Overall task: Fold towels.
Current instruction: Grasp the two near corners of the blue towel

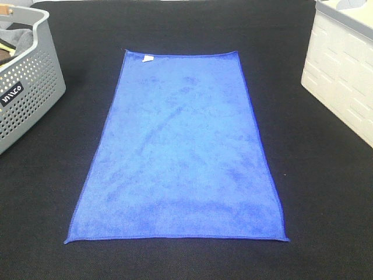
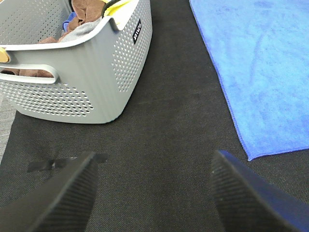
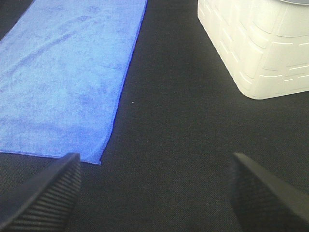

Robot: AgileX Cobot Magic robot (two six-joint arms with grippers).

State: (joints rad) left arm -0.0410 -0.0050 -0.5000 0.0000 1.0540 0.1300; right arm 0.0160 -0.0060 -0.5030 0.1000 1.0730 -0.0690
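Note:
A royal-blue towel [image 1: 180, 151] lies spread flat on the black table, long side running away from me, with a small white tag [image 1: 148, 58] at its far left corner. Neither arm shows in the high view. In the left wrist view my left gripper [image 2: 152, 193] hangs open over bare black cloth, with the towel's [image 2: 263, 67] near left corner just beyond its fingers. My right gripper [image 3: 154, 186] is open too, nothing between its fingers; the towel's [image 3: 67, 77] near right corner lies just ahead of one fingertip [image 3: 53, 186].
A perforated grey basket [image 1: 26, 81] with brown and grey cloths inside stands at the left [image 2: 82, 67]. A white crate [image 1: 344, 70] stands at the right [image 3: 256, 43]. Black table cloth [image 1: 186, 262] surrounds the towel.

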